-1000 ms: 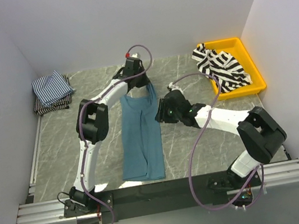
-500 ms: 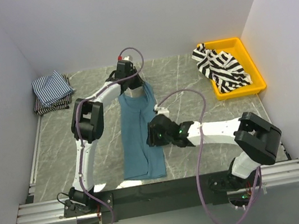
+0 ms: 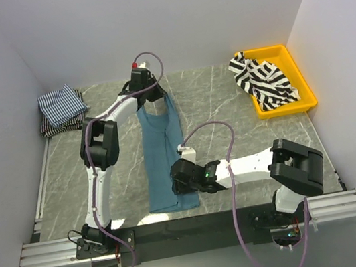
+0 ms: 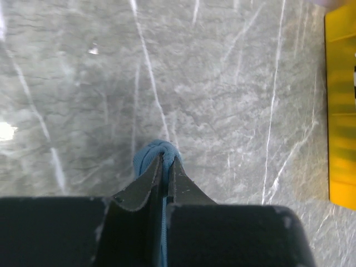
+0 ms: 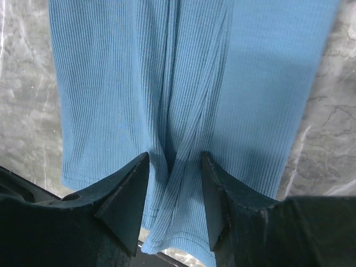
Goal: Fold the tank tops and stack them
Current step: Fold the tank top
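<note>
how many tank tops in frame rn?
4: teal top mid-table, its upper end held up by the left gripper; broad-striped top in the yellow tray; two folded striped tops stacked at far left. The stack may hide more.

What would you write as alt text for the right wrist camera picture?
The right fingers, dark and open, straddle a wrinkle in a ribbed teal-blue tank top lying on a grey marbled table, which shows at both edges.

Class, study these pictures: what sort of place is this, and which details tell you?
Probably a robotics lab test cell: plain white walls box in a marble-patterned table, a left arm and right arm are bolted to a metal rail, and a teal tank top lies stretched out.
</note>
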### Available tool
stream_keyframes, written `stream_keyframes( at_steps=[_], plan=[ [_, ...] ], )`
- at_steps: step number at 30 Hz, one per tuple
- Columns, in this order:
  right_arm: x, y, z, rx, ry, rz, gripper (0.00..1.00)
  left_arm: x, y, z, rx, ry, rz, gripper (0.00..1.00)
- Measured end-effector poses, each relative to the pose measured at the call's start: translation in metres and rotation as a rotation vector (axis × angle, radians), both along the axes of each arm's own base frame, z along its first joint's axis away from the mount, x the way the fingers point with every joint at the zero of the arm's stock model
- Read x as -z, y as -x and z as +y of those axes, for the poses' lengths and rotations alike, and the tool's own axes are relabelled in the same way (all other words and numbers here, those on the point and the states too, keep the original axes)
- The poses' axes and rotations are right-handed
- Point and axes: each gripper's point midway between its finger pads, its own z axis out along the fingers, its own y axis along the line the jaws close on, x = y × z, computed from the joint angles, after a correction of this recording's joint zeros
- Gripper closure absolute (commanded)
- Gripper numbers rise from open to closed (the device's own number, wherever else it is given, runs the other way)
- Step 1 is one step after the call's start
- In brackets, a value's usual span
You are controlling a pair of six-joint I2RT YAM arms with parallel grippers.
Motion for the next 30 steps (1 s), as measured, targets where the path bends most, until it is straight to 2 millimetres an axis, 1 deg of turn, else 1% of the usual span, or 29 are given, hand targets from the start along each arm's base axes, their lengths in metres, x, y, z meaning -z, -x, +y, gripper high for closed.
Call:
stream_keyframes(
  at_steps=[4, 7, 10, 13, 15, 18, 19, 21, 22, 24, 25, 27, 28, 30],
  plan=[
    [0.000, 0.001, 0.001, 0.021, -0.007, -0.001, 0.50, -0.005, -0.006, 0.009, -0.015, 0.015, -0.001, 0.99],
    [0.000, 0.001, 0.002, 0.026, -0.013, -0.001, 0.50, -0.010, -0.010, 0.012, -0.018, 0.031, -0.012, 0.99],
    [0.000, 0.001, 0.003, 0.029, -0.018, 0.001, 0.50, -0.010, -0.012, 0.014, -0.012, 0.042, -0.008, 0.99],
    [0.000, 0.001, 0.004, 0.033, -0.023, 0.002, 0.50, -0.005, -0.016, 0.012, -0.001, 0.053, -0.010, 0.99],
    [0.000, 0.001, 0.004, 0.034, -0.025, 0.001, 0.50, 0.002, -0.017, 0.011, 0.003, 0.059, -0.002, 0.99],
    [0.000, 0.001, 0.004, 0.038, -0.027, 0.003, 0.49, 0.012, -0.016, 0.010, 0.000, 0.064, 0.016, 0.96],
    [0.000, 0.001, 0.004, 0.039, -0.027, 0.003, 0.49, 0.014, -0.016, 0.010, -0.002, 0.066, 0.020, 0.90],
    [0.000, 0.001, 0.004, 0.040, -0.028, 0.003, 0.47, 0.013, -0.018, 0.010, -0.005, 0.072, 0.018, 0.84],
    [-0.001, 0.001, 0.004, 0.041, -0.028, 0.004, 0.46, 0.012, -0.019, 0.010, -0.006, 0.076, 0.011, 0.74],
    [-0.002, 0.001, 0.003, 0.042, -0.027, 0.005, 0.44, 0.008, -0.022, 0.010, -0.007, 0.084, -0.005, 0.63],
    [-0.002, 0.002, 0.001, 0.041, -0.020, 0.008, 0.44, 0.006, -0.024, 0.010, -0.009, 0.090, -0.012, 0.56],
    [-0.005, 0.003, -0.004, 0.041, -0.008, 0.010, 0.42, 0.002, -0.028, 0.013, -0.019, 0.101, -0.027, 0.49],
    [-0.008, 0.003, -0.008, 0.043, -0.005, 0.010, 0.42, 0.000, -0.030, 0.015, -0.024, 0.106, -0.033, 0.44],
    [-0.016, 0.000, -0.013, 0.050, -0.013, 0.002, 0.42, -0.004, -0.032, 0.019, -0.032, 0.109, -0.039, 0.43]
  ],
)
